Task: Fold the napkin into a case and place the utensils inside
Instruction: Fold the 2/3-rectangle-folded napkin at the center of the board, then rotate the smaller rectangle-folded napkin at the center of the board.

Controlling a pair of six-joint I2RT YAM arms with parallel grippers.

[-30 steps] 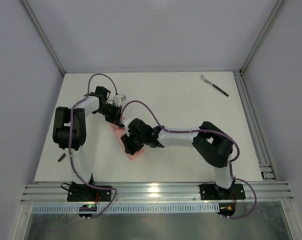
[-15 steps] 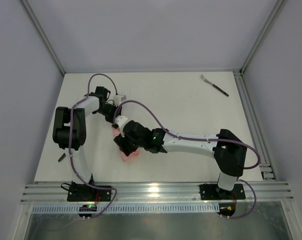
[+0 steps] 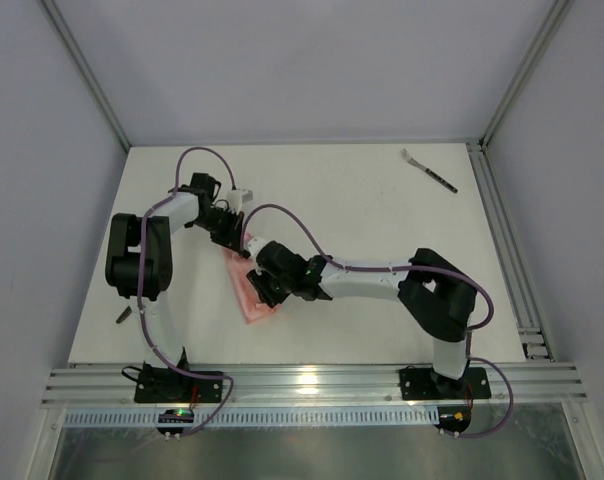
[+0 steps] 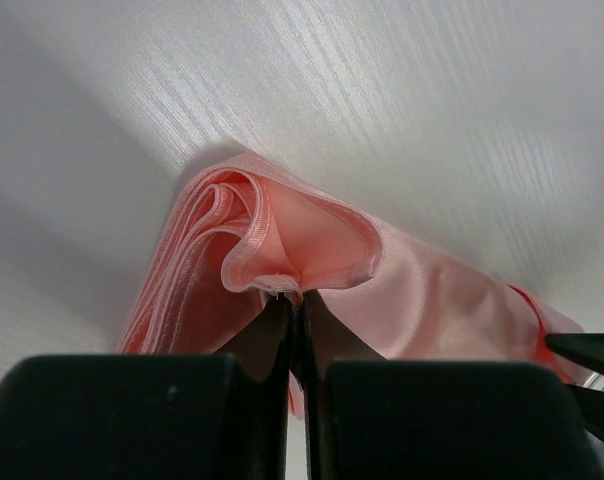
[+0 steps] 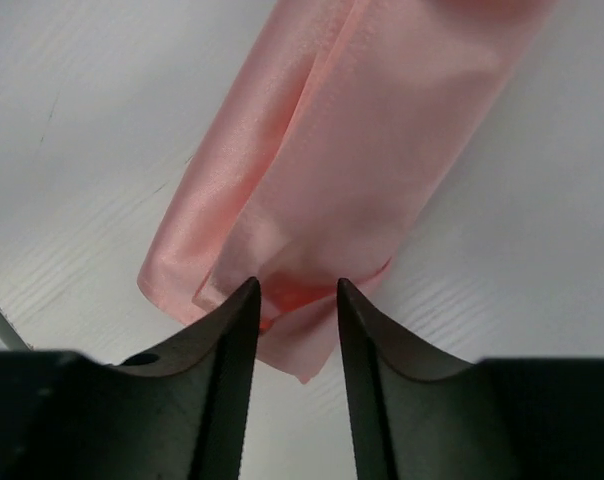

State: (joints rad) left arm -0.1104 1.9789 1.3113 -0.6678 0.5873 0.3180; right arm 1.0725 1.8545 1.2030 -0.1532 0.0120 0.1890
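Pinching napkin (image 4: 317,235) — left end effector (image 4: 294,300)

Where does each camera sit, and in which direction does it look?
Top external: above and behind the robot, looking down on the table, napkin and fork; the left arm and right arm show.
Left wrist: on the left arm, looking along the left gripper, shut on a napkin fold.
Right wrist: on the right arm, looking down past the open right gripper at the napkin's end.
Shared: both wrist views see the napkin.
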